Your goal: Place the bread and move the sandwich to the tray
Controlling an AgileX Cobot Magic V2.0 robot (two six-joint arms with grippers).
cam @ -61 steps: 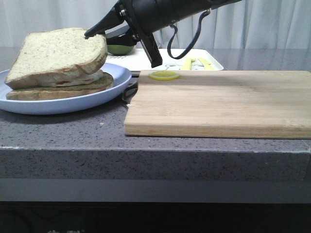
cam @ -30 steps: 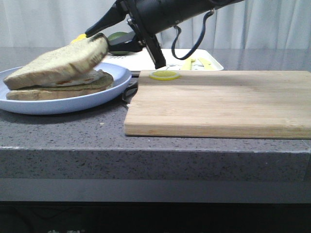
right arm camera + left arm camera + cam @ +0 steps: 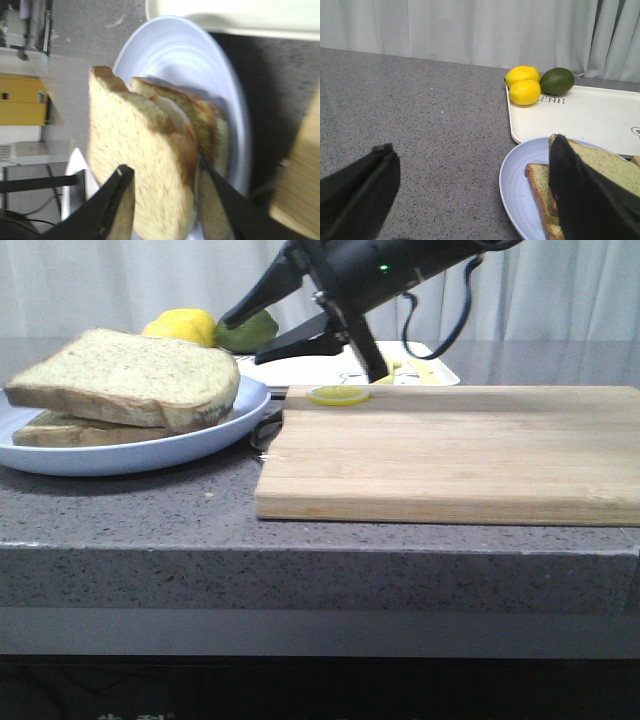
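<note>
bread (image 3: pixel 130 375): i see it lying on top of the sandwich (image 3: pixel 70 428) on the blue plate (image 3: pixel 215 435)
right gripper (image 3: pixel 262 328): jaws part open, clear of the bread, just above the plate's far edge
left gripper (image 3: pixel 470 190): fingers wide apart, holding nothing
tray (image 3: pixel 590 115): behind the plate, lemons (image 3: pixel 523 85) and avocado (image 3: pixel 557 81) at its corner
board (image 3: pixel 450 450): beside the plate, one yellow slice (image 3: pixel 337 395) on it

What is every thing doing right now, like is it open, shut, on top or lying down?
Right gripper: part open, off the bread.
Left gripper: open, holding nothing.
Bread: lying on top of the sandwich.
Sandwich: stacked on the pale-blue plate.
Tray: flat; two lemons and an avocado on its corner.
Cutting board: flat; yellow slice at its far edge.
</note>
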